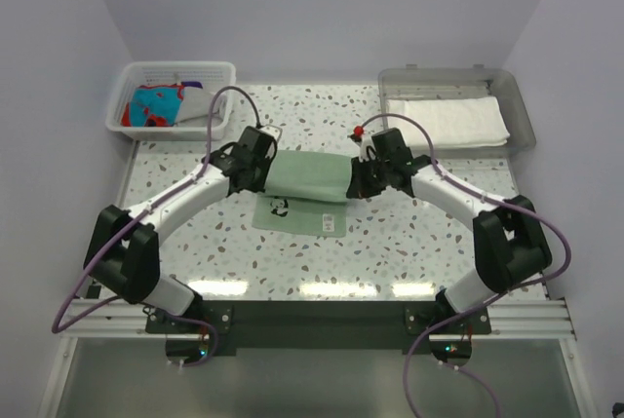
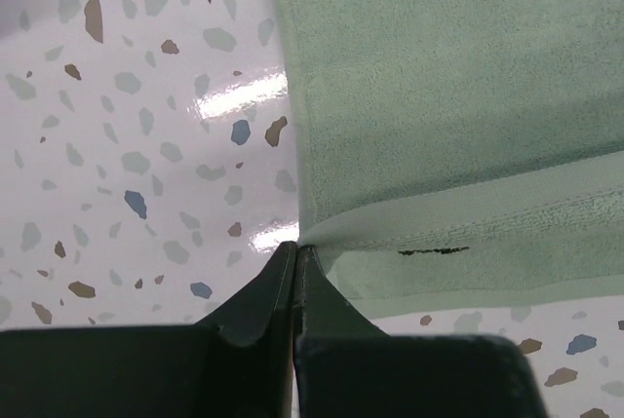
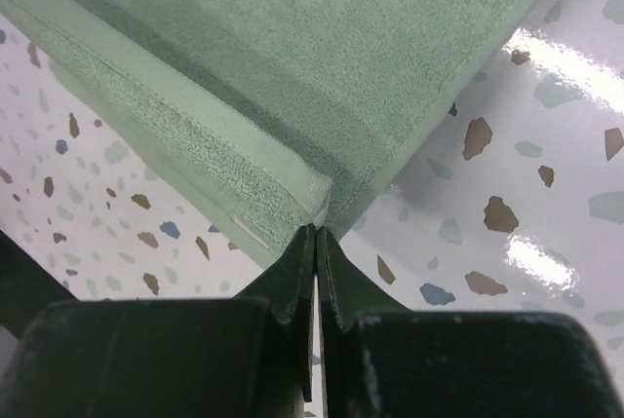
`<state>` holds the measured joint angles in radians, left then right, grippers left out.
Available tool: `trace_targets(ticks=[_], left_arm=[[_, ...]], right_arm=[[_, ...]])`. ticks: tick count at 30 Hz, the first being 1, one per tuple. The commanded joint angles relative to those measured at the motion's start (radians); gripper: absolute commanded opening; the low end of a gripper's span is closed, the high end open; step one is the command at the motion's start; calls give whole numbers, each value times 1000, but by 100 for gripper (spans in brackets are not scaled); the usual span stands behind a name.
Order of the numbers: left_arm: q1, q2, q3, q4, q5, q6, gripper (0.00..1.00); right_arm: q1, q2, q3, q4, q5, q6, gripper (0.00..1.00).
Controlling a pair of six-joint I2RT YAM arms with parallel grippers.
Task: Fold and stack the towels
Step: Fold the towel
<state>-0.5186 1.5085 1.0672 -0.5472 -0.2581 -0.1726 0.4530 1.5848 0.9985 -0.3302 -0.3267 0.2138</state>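
the left hand (image 2: 295, 260) and right hand (image 3: 315, 243) are each pinching a corner of the mint green towel (image 1: 310, 176), holding it taut above the middle of the desk (image 1: 390, 243), likely to fold it evenly.

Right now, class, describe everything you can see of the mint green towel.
The mint green towel is terry cloth with a flat hemmed border and a small black mark near one edge. It is half folded: its upper part hangs stretched between the left claw and right claw, each shut on a corner, while the lower part lies on the speckled table.
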Motion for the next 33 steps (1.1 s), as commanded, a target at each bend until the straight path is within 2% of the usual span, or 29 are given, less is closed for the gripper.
trace_targets(ticks=[1,9,22,26,27,28,29,30,31,32,33], left_arm=[[6,-54,40,-65,-79,21,0],[0,-70,-6,-69,-79,10,0],[-15,-8,-156,6,20,-44,2],[-24,7,-176,10,28,-56,12],[-29,2,-180,7,26,-59,23],[-29,-16,-185,6,29,-65,28],[-31,-31,-191,3,36,-70,34],[-31,-68,-190,-16,42,-73,45],[-32,-91,-193,-22,58,-82,50],[-35,-118,-194,-31,74,-87,58],[-35,-146,-196,-33,88,-93,64]], right_arm=[[-2,-72,6,-69,40,21,0],[13,-85,-40,-75,37,50,0],[39,36,-124,14,28,79,0],[56,69,-126,14,11,67,0],[61,66,-126,10,9,61,0],[61,58,-129,-6,8,49,3],[65,50,-129,-15,0,41,15],[67,25,-126,-30,-6,32,23],[69,9,-123,-65,-12,13,30],[78,-11,-115,-84,-34,4,41],[82,-31,-109,-102,-43,-7,46]])
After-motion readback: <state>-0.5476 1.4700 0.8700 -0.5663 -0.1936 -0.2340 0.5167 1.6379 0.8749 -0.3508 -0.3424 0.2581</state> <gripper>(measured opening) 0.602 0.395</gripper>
